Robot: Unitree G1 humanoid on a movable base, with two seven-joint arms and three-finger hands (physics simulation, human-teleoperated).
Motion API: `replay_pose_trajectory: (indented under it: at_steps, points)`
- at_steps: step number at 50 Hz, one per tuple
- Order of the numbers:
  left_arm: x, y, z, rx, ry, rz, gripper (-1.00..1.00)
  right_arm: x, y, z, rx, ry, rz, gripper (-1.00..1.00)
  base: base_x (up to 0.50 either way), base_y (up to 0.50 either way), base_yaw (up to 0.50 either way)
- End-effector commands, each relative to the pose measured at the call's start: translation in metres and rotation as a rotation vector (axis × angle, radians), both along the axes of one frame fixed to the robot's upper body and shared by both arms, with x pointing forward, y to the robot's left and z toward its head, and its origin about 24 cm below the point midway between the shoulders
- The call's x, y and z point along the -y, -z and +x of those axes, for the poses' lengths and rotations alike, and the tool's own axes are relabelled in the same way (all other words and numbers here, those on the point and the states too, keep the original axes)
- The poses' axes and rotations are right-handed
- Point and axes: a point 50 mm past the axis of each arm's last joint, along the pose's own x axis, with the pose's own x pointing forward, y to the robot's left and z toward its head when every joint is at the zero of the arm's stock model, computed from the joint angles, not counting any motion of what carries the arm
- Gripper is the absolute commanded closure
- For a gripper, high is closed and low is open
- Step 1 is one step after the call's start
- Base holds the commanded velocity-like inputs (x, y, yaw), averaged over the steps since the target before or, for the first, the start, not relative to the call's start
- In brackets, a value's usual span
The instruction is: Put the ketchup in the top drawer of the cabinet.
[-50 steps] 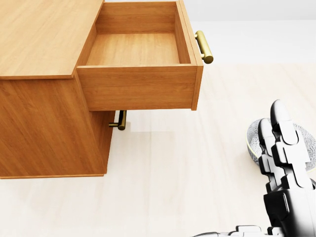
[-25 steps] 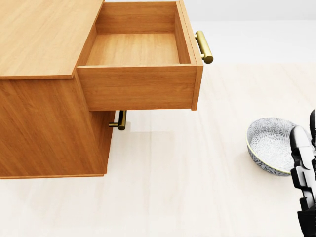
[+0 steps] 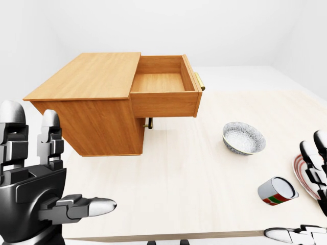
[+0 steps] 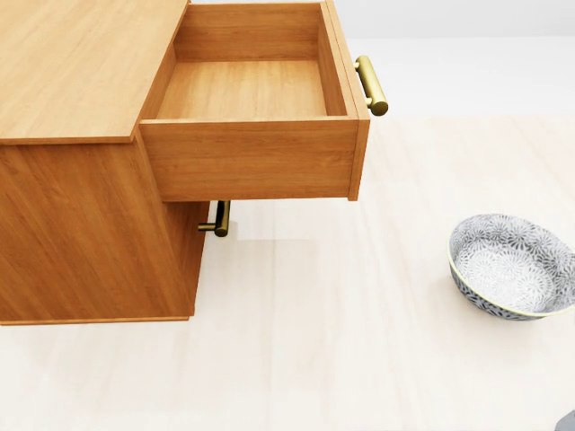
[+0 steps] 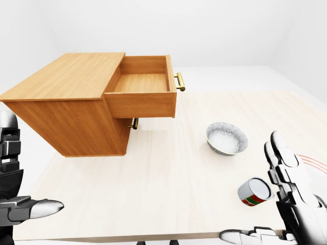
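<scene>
A pale wood-grain table point(image 3: 194, 168) filled the centre of the left-eye view, set in a plain white room. The oak-coloured cabinet point(image 3: 87, 102) stood at upper left, its top drawer point(image 3: 163, 84) pulled open, with a cylindrical brass handle point(image 3: 200, 80). A patterned ceramic bowl point(image 3: 243, 138) sat at centre right. The ketchup point(image 5: 255, 192), a short cylindrical container with red and green bands, stood upright at lower right, beside a red-rimmed plate point(image 3: 302, 173). The left hand point(image 3: 30, 194) was raised at lower left, fingers spread. The right hand point(image 5: 294, 204) stood just beside the ketchup, fingers apart, not gripping.
</scene>
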Motion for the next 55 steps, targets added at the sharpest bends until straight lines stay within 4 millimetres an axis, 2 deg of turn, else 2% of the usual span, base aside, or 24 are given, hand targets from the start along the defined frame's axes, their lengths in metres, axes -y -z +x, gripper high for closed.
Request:
replay_pose_trajectory:
  at_steps: [1, 12, 23, 31, 48, 55]
  points:
    - [-0.001, 0.0, 0.0, 0.003, -0.005, -0.001, -1.0, 0.021, -0.014, -0.018, 0.001, 0.178, -0.17, -0.98, 0.0, 0.0, 0.0]
    - [0.0, 0.001, 0.001, -0.005, -0.003, 0.001, -1.0, 0.041, -0.014, -0.028, -0.019, 0.405, -0.231, -0.98, 0.0, 0.0, 0.0]
    - [0.0, 0.002, 0.002, -0.014, -0.003, 0.0, -1.0, 0.062, -0.005, -0.036, -0.089, 0.498, -0.222, -0.98, 0.0, 0.0, 0.0]
    - [0.0, 0.002, 0.001, -0.011, -0.005, 0.002, -1.0, 0.076, 0.016, -0.041, -0.188, 0.547, -0.158, -0.98, 0.0, 0.0, 0.0]
    - [0.0, 0.002, 0.002, -0.013, -0.007, 0.0, -1.0, 0.097, 0.046, -0.047, -0.35, 0.608, -0.093, -0.99, 0.0, 0.0, 0.0]
    - [0.0, 0.004, 0.004, -0.023, -0.004, -0.001, -1.0, 0.104, 0.059, -0.044, -0.422, 0.609, -0.079, -0.98, 0.0, 0.0, 0.0]
